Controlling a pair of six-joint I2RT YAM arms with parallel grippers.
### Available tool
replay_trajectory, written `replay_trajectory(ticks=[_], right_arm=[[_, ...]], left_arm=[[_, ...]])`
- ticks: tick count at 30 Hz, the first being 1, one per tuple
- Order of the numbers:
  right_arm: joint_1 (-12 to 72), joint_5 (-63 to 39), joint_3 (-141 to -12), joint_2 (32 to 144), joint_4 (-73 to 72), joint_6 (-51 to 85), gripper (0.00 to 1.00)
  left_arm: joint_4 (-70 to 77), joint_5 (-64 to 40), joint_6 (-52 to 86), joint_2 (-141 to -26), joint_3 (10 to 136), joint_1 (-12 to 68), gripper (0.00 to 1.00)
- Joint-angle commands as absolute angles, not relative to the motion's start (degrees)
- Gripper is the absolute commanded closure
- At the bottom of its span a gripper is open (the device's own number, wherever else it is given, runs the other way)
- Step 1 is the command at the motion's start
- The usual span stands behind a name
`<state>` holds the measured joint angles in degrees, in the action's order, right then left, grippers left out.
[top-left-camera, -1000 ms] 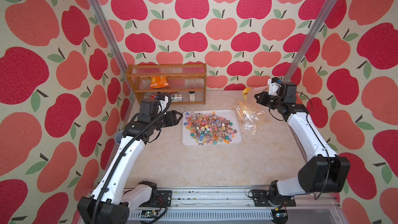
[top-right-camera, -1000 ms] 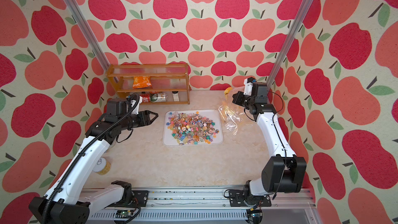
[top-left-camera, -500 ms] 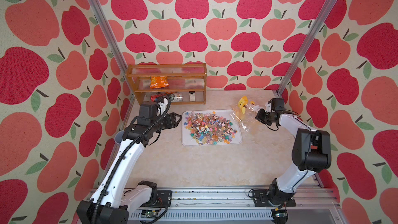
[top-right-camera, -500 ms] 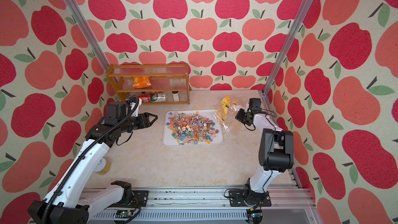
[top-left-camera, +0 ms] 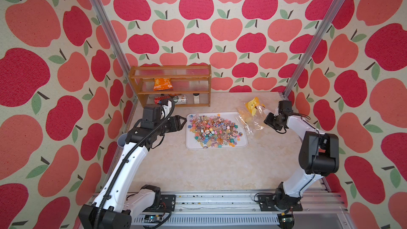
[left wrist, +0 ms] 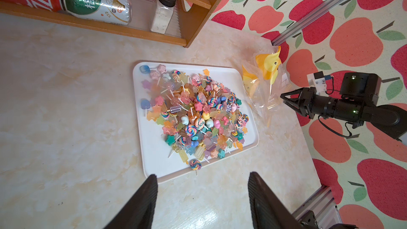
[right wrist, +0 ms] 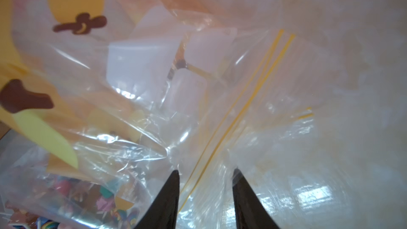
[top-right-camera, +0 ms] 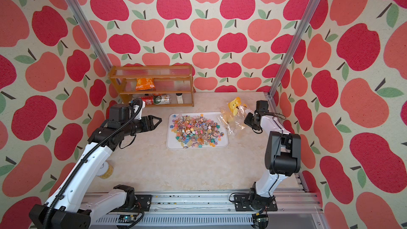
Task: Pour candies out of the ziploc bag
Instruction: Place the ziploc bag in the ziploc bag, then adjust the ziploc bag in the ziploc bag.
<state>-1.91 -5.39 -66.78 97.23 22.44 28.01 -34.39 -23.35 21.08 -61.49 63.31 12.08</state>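
Though limp and slick-looking, pinch crinkly clear yellow-printed ziploc bag (top-left-camera: pixel 250 121) at corner; left gripper (left wrist: pixel 202 175), right gripper (right wrist: pixel 206 174) parted, gripping nothing.

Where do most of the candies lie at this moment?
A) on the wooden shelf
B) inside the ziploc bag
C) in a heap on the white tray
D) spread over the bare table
C: the candies are heaped on the white tray, and the ziploc bag lies beside it on the table.
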Motion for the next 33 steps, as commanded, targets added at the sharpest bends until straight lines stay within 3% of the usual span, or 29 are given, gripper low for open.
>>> replay_trajectory(ticks=[1, 8, 12, 18, 22, 33], right_arm=[[-2.0, -4.8, -67.6, 91.4, 24.2, 27.3, 0.48], [0.6, -5.0, -70.3, 84.1, 28.7, 25.8, 0.41], [7.3, -3.6, -72.0, 82.2, 29.9, 22.3, 0.4], [15.4, -13.4, -78.1, 90.9, 33.0, 19.3, 0.41], [18.7, -13.0, -79.3, 96.2, 33.0, 18.5, 0.41], [15.0, -11.1, -79.9, 107.4, 30.0, 19.2, 0.42]], left_arm=[[-34.1, -23.4, 20.3, -61.1, 63.6, 11.7, 0.36], [-33.7, -23.8, 21.0, -61.0, 63.5, 11.7, 0.35], [-33.6, -23.8, 21.2, -60.6, 63.4, 11.7, 0.34], [-34.5, -22.5, 21.6, -59.5, 63.2, 11.7, 0.32], [-34.8, -21.5, 21.8, -57.7, 62.2, 11.7, 0.31], [-36.2, -20.2, 21.3, -55.9, 61.8, 11.6, 0.27]])
